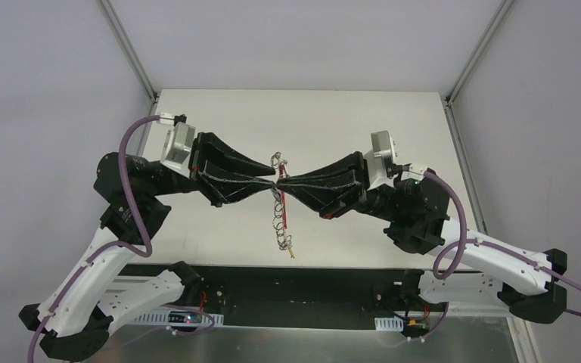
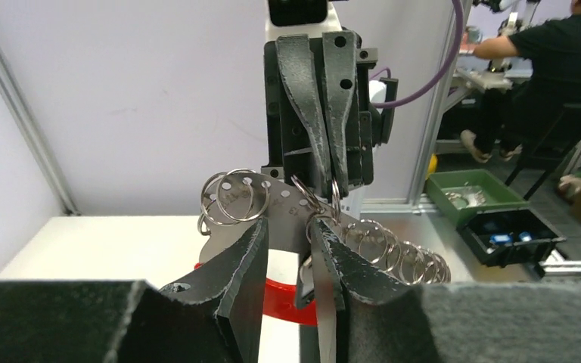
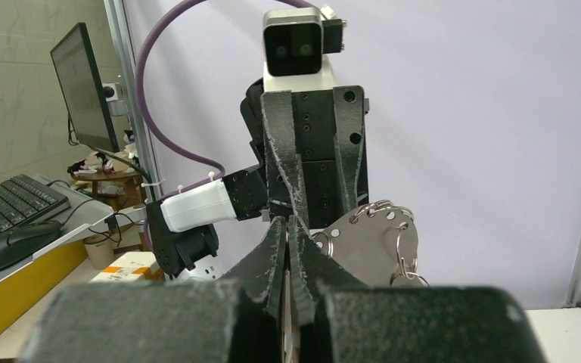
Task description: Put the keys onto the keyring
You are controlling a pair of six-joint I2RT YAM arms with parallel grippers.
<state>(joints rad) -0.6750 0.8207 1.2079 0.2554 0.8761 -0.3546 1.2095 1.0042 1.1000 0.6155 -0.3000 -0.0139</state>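
Mid-frame, the keyring (image 1: 281, 212) hangs between the arms. The right gripper (image 3: 286, 227) seems pinched together on it, and the left gripper (image 2: 287, 231) is slightly apart. I see no keys threaded yet.

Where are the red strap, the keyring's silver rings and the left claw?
red strap (image 2: 284, 299): left wrist view, middle of the curved red band.
silver rings (image 2: 393, 253): left wrist view, the row of linked rings at right.
left claw (image 2: 287, 227): left wrist view, midway between its fingertips.
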